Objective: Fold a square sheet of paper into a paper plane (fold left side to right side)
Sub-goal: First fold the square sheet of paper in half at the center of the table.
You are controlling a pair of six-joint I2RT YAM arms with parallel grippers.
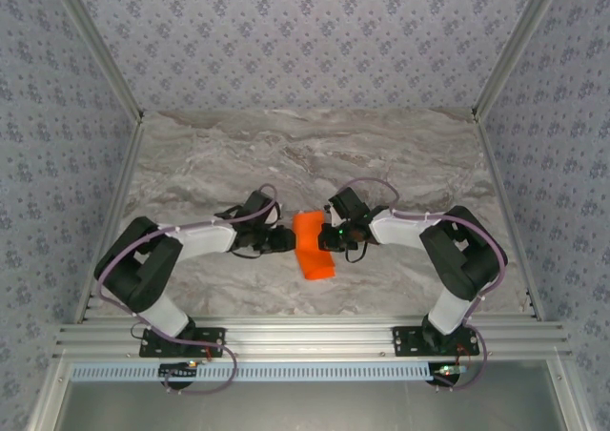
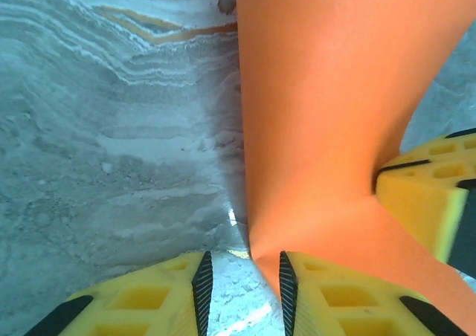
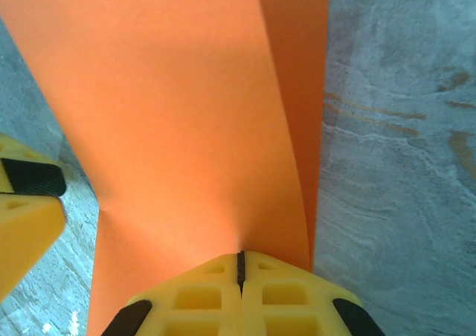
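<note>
The bright orange sheet of paper (image 1: 313, 246) lies creased and narrow on the marble table between my two grippers. My left gripper (image 1: 283, 240) is at its left edge. In the left wrist view its jaws (image 2: 244, 267) stand apart with bare table between them, and the paper (image 2: 327, 113) rises beside the right fingertip (image 2: 288, 276). My right gripper (image 1: 330, 235) is at the paper's right side. In the right wrist view it (image 3: 239, 260) is shut, and the paper (image 3: 171, 113) puckers at its tips. A lower layer shows along the right edge (image 3: 316, 91).
The grey marble table (image 1: 315, 154) stretches away behind the paper. Aluminium rails (image 1: 305, 340) run along the near edge by the arm bases. Patterned walls with slanted metal posts (image 1: 105, 59) close in the left, right and back sides.
</note>
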